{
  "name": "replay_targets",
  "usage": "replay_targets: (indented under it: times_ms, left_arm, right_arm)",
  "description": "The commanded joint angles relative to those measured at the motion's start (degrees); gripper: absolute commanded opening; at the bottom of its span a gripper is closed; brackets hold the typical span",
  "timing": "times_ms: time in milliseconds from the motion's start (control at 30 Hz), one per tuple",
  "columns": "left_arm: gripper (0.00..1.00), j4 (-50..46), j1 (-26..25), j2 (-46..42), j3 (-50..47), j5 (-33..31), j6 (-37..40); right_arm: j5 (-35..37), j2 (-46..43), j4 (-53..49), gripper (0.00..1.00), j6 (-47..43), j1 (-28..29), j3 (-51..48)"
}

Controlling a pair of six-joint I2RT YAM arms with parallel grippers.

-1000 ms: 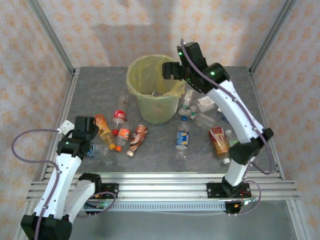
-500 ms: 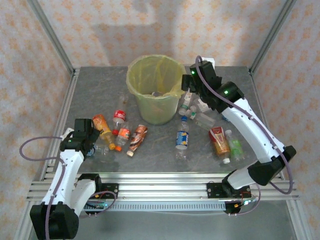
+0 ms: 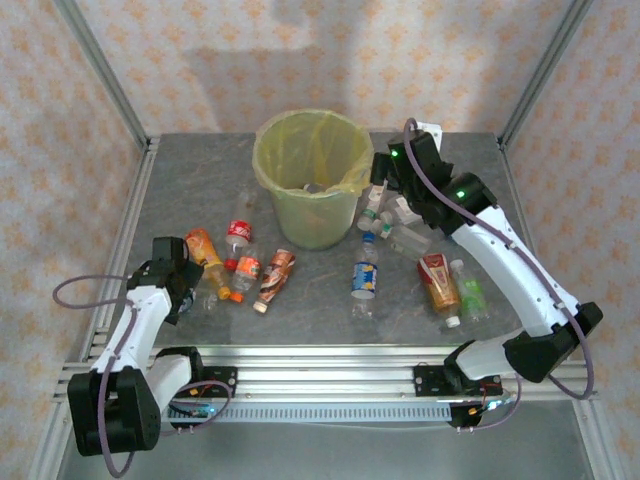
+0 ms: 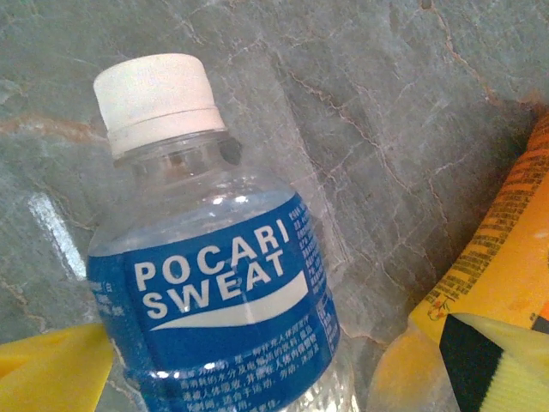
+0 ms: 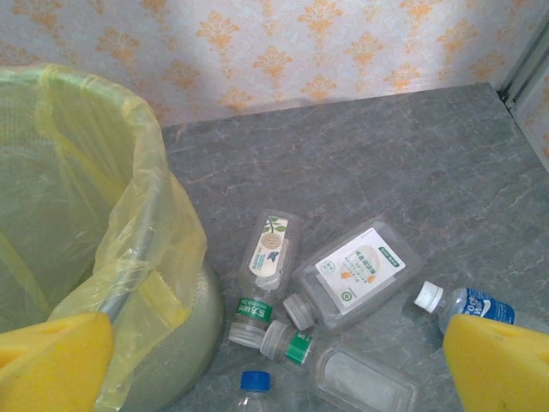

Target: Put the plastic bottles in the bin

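Left gripper hangs low over the table, yellow pads spread either side of a blue-labelled Pocari Sweat bottle lying there, likely lined up to grab it. The bottle's lower half is cut off. Right gripper, spread and empty, hovers beside the bin above clear bottles at its base. The bin's contents are hazy.
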Motion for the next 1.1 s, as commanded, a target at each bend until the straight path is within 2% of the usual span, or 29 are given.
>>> replay_targets:
  times_ms: [0,567,800,1067]
  left_arm:
    - [1.00,2.0,0.9,1.5,-0.7,-0.5,1.4]
    - [0.99,8.3,2.0,10.8,-2.4,-0.4,1.4]
    - [0.82,8.0,2.2,11.4,-1.8,-1.1,1.4]
    - [0.63,3.9,2.2,4.5,0.8,-4.3,2.0]
  right_arm:
    - [1.1,-1.4,0.1,0.99,1.3,-0.2,-1.3]
    - [1.0,-2.6,-0.6,0.99,2.4,-0.2,-2.9]
    - [1.3,-2.7,-1.2,0.99,3.1,-0.2,-3.1]
    - [3.7,-3.1,-2.8,0.99,4.6,-0.2,-4.4]
